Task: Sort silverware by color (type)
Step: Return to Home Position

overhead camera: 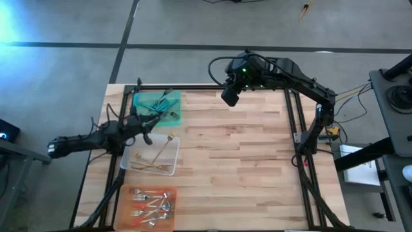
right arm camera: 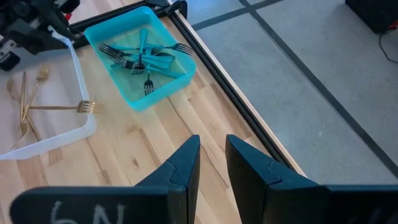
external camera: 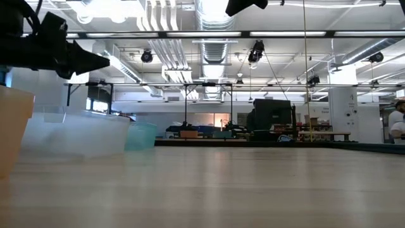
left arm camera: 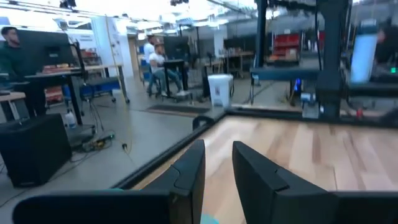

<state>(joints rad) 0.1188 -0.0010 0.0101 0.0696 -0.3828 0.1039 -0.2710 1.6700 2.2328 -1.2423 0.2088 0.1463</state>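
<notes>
The wooden surface carried three trays in a row down its left side. The teal tray sat at the far left corner, the clear tray next to it toward the near side, and the orange tray at the near left.

The silverware lay sorted inside them. The blue-handled forks were piled crosswise in the teal tray. A few gold forks lay in the clear tray, one stretched along it with its tines toward the far end. The red-handled forks were clustered in the orange tray. No fork lay loose on the bare wood.

The left pincer reached in from the left edge and hung in the air over the far end of the clear tray, just beside the teal one. The low view showed it well above the tray rims. Its fingers stood a narrow gap apart with nothing between them.

The right pincer hovered over the far edge of the surface, right of the teal tray and well apart from it. Its fingers were likewise slightly spread and gripped nothing. Its wrist view looked toward the teal tray and its forks.

In the room beyond the surface, a person sat at a desk.
</notes>
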